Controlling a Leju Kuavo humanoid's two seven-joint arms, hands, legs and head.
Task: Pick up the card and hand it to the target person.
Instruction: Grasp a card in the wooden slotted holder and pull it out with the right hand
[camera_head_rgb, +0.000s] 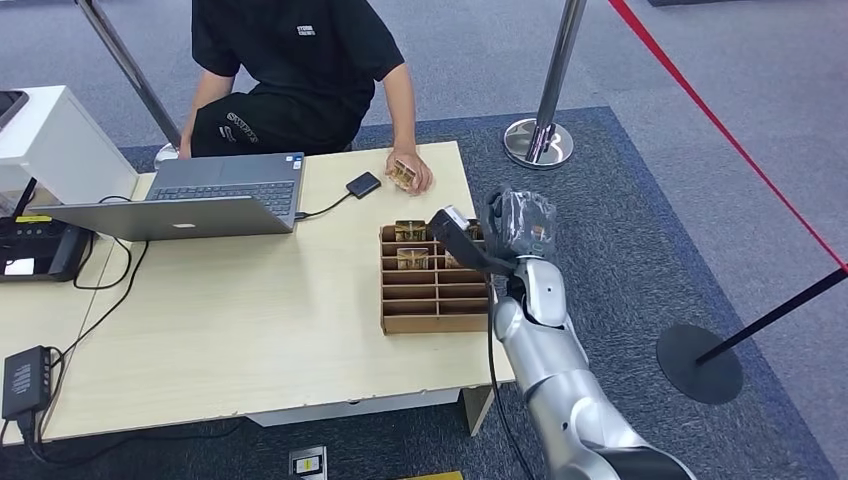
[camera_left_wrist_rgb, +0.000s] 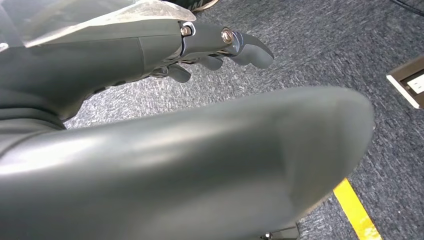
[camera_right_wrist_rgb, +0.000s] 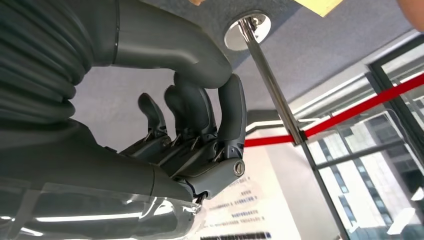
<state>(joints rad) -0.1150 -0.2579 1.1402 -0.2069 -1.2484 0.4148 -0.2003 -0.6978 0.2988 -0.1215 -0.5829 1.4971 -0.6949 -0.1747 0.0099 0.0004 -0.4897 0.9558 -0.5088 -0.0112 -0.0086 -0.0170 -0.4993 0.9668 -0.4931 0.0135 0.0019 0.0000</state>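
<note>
A person in a black shirt (camera_head_rgb: 290, 70) sits behind the wooden table (camera_head_rgb: 230, 330). One of their hands (camera_head_rgb: 418, 178) rests on the table's far right corner and holds a small brown card (camera_head_rgb: 403, 175). A cardboard rack (camera_head_rgb: 433, 310) holds more cards (camera_head_rgb: 411, 258) in its far slots. My right hand (camera_head_rgb: 462, 238) hovers over the rack's far right corner. In the right wrist view its fingers (camera_right_wrist_rgb: 200, 125) are curled in with no card between them. My left hand (camera_left_wrist_rgb: 200, 45) hangs low over grey carpet, fingers apart and holding nothing.
An open laptop (camera_head_rgb: 200, 195) and a black device (camera_head_rgb: 364, 185) on a cable lie on the table's far side. A white box (camera_head_rgb: 50, 140) stands at the left. Stanchion bases (camera_head_rgb: 538, 140) (camera_head_rgb: 700, 362) and a red rope (camera_head_rgb: 720, 125) stand to the right.
</note>
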